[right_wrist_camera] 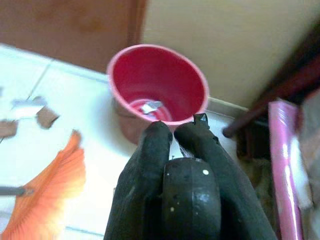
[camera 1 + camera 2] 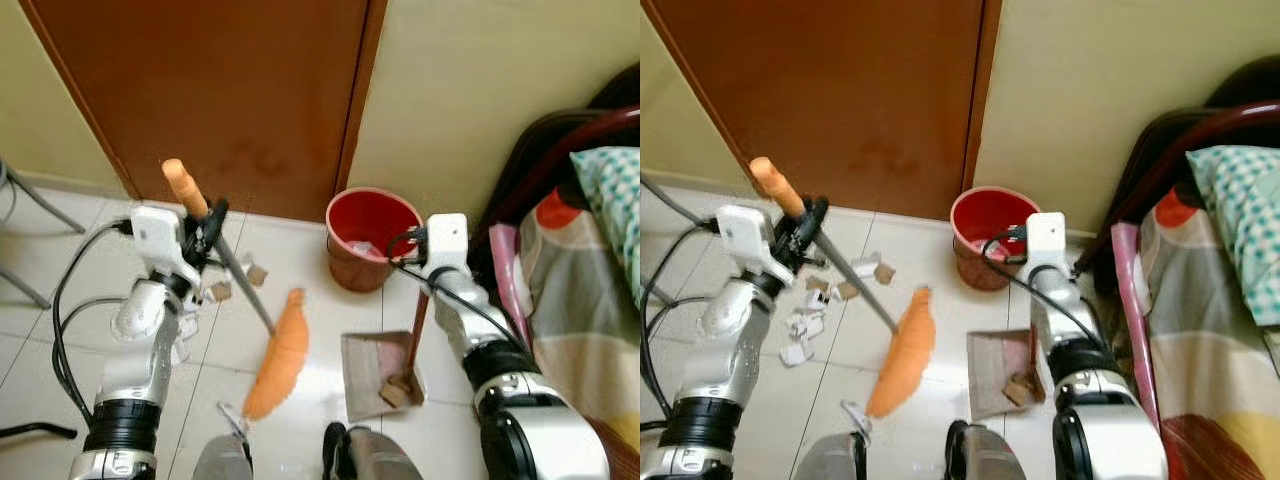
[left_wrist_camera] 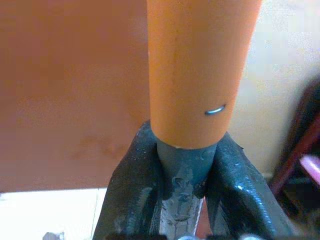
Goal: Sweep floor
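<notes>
left gripper [image 2: 208, 225] clamps the broom [image 2: 278, 355] high on its stiff, light handle, orange bristles soft at centre frame; right gripper [image 1: 175, 131] clenches the dustpan [image 2: 372, 377] handle, lower right, scraps [image 2: 805, 325] left

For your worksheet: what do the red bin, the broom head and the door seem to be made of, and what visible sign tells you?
Red bin: probably plastic, with a smooth, uniform glossy wall.
Broom head: likely synthetic bristles, an orange fan with fine strands in the right wrist view.
Door: looks like wood or brown laminate, flat and matte; which one is unclear.
</notes>
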Available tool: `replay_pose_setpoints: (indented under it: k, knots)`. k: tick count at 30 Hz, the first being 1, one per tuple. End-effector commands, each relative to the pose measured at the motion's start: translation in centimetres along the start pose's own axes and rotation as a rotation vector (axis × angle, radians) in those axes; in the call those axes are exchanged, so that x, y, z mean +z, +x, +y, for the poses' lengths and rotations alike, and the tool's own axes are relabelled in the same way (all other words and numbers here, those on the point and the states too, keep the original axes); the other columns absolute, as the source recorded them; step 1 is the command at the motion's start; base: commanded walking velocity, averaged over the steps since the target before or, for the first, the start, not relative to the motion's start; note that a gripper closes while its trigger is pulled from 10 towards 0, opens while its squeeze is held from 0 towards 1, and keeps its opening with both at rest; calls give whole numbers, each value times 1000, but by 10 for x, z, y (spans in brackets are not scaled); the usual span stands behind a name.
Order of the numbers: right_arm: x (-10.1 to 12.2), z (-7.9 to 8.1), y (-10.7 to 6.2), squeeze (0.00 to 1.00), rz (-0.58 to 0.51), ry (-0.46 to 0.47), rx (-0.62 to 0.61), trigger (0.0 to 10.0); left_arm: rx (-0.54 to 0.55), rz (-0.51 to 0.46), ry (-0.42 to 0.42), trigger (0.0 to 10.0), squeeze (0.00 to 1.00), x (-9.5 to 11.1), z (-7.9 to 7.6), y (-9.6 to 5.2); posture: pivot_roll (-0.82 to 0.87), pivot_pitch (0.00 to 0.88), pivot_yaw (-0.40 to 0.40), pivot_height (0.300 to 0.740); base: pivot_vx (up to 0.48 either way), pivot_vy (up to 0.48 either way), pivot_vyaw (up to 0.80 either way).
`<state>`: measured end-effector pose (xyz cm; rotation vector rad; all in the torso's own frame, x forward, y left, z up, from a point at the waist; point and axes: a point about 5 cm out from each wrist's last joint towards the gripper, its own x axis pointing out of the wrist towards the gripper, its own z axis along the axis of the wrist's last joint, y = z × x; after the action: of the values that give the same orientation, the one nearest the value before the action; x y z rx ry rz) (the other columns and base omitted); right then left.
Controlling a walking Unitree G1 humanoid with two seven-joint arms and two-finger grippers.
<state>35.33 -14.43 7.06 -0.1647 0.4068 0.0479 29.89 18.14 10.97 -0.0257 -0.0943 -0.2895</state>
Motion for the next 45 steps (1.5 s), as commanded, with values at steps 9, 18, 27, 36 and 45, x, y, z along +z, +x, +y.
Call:
replay_pose_setpoints:
  k: [9, 18, 27, 36, 45]
  knots:
    - [-23, 3, -8, 0, 39, 183, -34, 10000, 71, 86, 40, 10000, 0, -20, -1, -30, 66, 111, -50, 740, 0, 0, 0]
    - [-42, -26, -32, 0, -27, 292, -227, 10000, 168, 97, 116, 10000, 0, -19, 10, -34, 22, 121, -29, 740, 0, 0, 0]
    - [-3, -49, -44, 0, -252, 324, -278, 10000, 168, 104, 134, 10000, 0, -21, -5, -29, -14, 135, -40, 740, 0, 0, 0]
    - [2, -52, -57, 0, -299, 355, -324, 10000, 204, 136, 121, 10000, 0, -30, -1, -33, -8, 74, -46, 740, 0, 0, 0]
    - [6, -69, -61, 0, -322, 295, -351, 10000, 244, 140, 129, 10000, 0, -30, 4, -32, -14, 70, -43, 740, 0, 0, 0]
